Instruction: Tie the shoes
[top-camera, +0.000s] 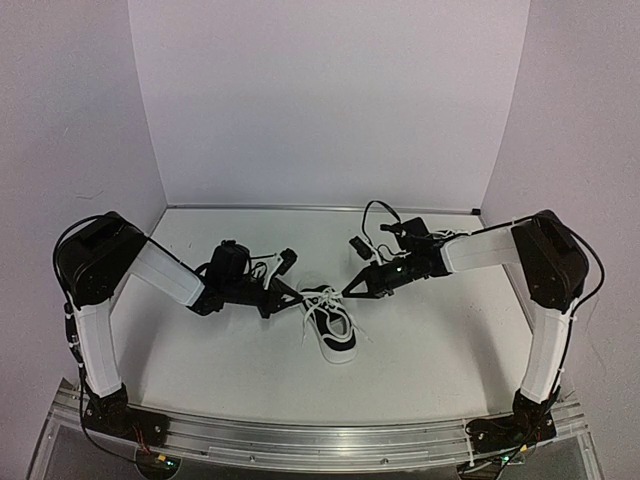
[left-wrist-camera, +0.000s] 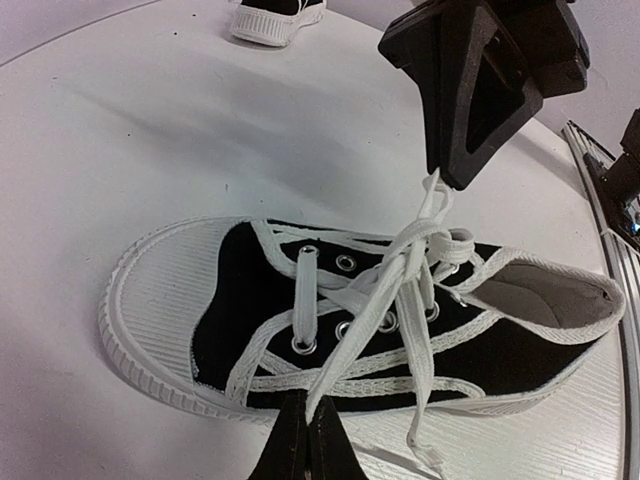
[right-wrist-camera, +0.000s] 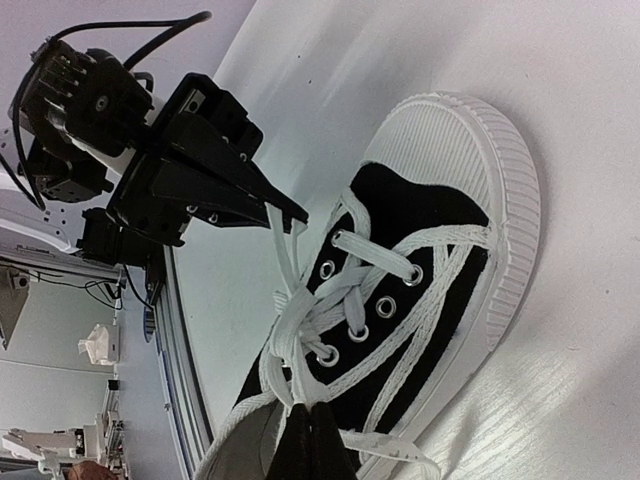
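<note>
One black sneaker (top-camera: 335, 328) with a white sole lies on the table between the arms. It also shows in the left wrist view (left-wrist-camera: 300, 300) and in the right wrist view (right-wrist-camera: 420, 290). Its white laces (left-wrist-camera: 400, 270) are crossed in a loose knot over the tongue. My left gripper (left-wrist-camera: 305, 415) is shut on one lace strand at the shoe's left side (top-camera: 298, 297). My right gripper (right-wrist-camera: 310, 415) is shut on the other strand at the shoe's right side (top-camera: 348, 290). Both strands run taut to the knot. The second sneaker (left-wrist-camera: 275, 15) sits farther back.
The white table (top-camera: 450, 340) is walled by white panels at the back and sides. An aluminium rail (top-camera: 330, 440) runs along the near edge. The right arm's cable (top-camera: 375, 210) loops above its wrist.
</note>
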